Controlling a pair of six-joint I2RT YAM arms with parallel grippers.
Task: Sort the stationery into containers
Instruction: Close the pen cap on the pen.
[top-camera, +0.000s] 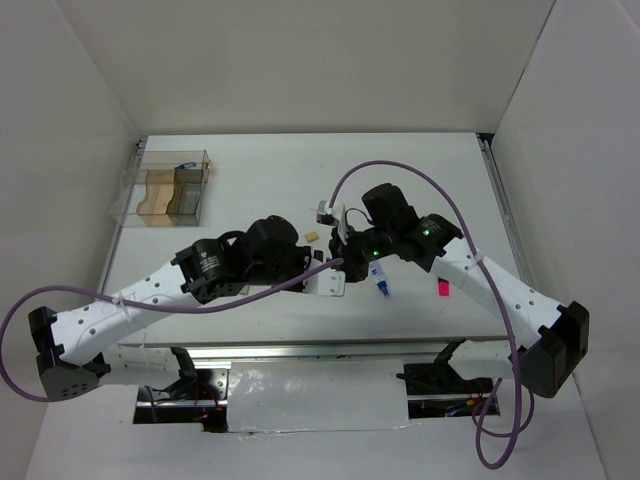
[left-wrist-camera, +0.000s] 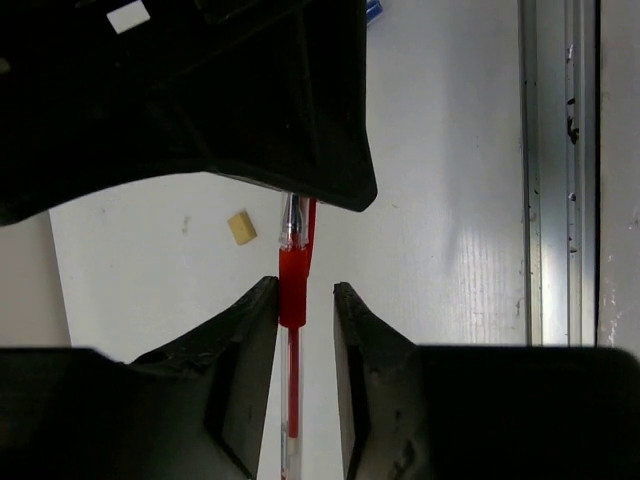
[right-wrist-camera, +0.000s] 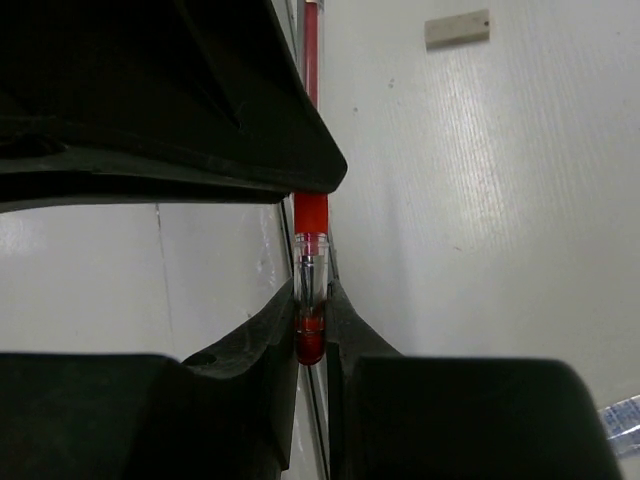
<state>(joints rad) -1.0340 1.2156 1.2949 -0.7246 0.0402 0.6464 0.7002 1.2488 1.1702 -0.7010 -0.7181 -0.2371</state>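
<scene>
At mid-table, thin red pen, wrist views only: right claw tight on it, left claw spread around it.

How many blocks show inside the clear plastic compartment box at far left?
2: a tan block on its left side, a brown block right beside it. Smaller ones may be hidden.

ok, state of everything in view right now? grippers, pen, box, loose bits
red pen: gripped at one end by right gripper
right gripper: shut on red pen
left gripper: open, fingers flank pen without clamping
clear box: upright, blocks inside
blue-capped tube: lying loose, unsorted
pink marker: lying loose, unsorted
tan eraser: lying loose, unsorted
</scene>
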